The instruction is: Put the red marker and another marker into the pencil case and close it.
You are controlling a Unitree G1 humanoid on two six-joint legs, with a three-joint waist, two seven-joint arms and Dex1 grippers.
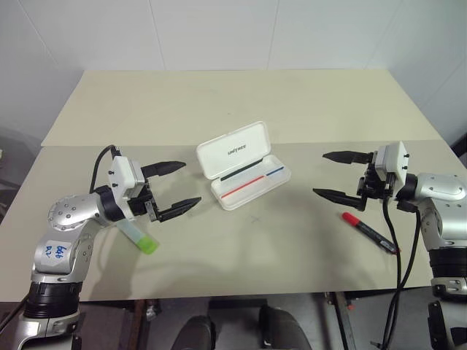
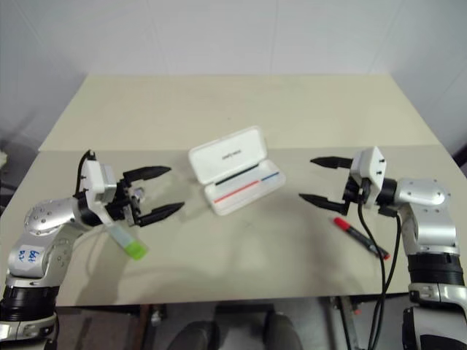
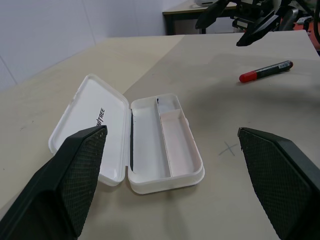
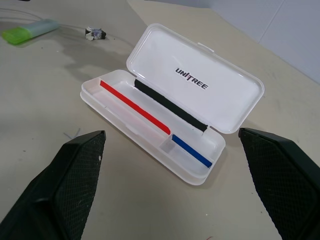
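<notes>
Left eye view showed the pencil case (image 1: 244, 173) lying open near the middle of the tabletop (image 1: 219, 98), its lid (image 1: 233, 149) folded back toward the far edge and its tray toward the near edge. A red stripe (image 1: 241, 189) and a shorter blue stripe (image 1: 275, 172) ran along the divider inside the tray, and I could see no marker inside it.

My left claw (image 1: 174, 188) hung above the tabletop toward the left edge, its two black fingers spread wide with nothing between them, pointing toward the case. Just below it, close to the near edge, lay another marker (image 1: 141, 237), the stubby highlighter, with its lime-green cap (image 1: 148, 245) turned toward the near edge.

My right claw (image 1: 340, 176) hung toward the right edge, likewise spread wide and empty, also aimed at the case. The red marker (image 1: 371, 232) lay flat on the tabletop just below it, near the near right corner, its red cap (image 1: 351, 218) pointing toward the case and its black barrel toward the corner. Both markers sat well apart from the case.
</notes>
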